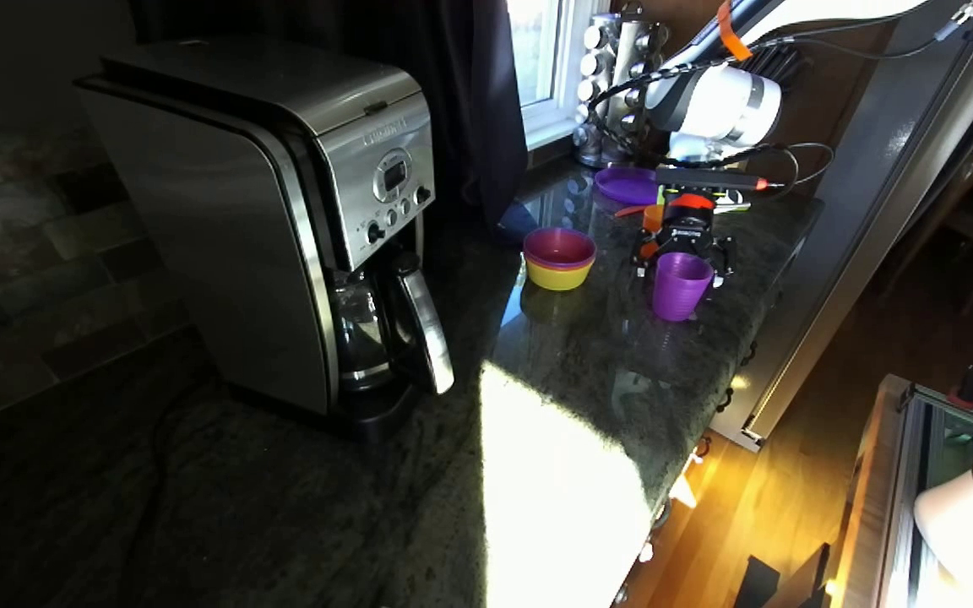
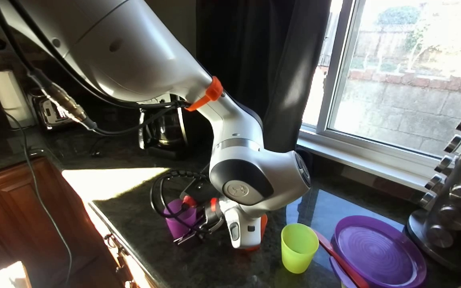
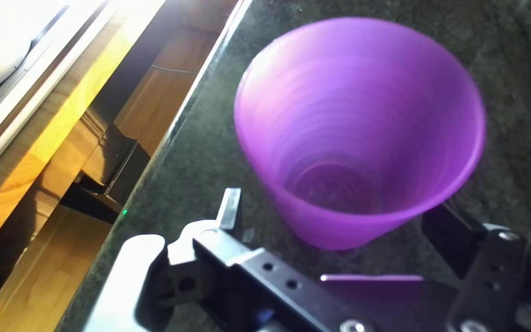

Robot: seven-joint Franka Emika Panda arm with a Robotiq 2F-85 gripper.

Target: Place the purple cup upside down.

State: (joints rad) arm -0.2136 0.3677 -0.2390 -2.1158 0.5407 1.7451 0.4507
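The purple cup [image 1: 677, 291] appears to stand upright on the dark counter, with its mouth up. It also shows in an exterior view [image 2: 181, 224], partly hidden by the gripper and cables. In the wrist view, the purple cup [image 3: 357, 115] shows its open mouth and its inside down to the base. My gripper [image 3: 338, 221] is open and points low along the counter at the cup. One finger is on each side of the cup's lower part. There is a clear gap at the left finger; the right finger is partly hidden by the rim, so contact there cannot be told.
Stacked bowls [image 1: 558, 262] stand beside the cup. Behind the gripper are an orange cup [image 1: 652, 221], a yellow-green cup [image 2: 299, 248], a purple plate [image 2: 378, 252] and a red utensil [image 2: 346, 268]. A coffee maker [image 1: 284, 211] stands farther off. The counter edge [image 3: 201, 76] runs near the cup.
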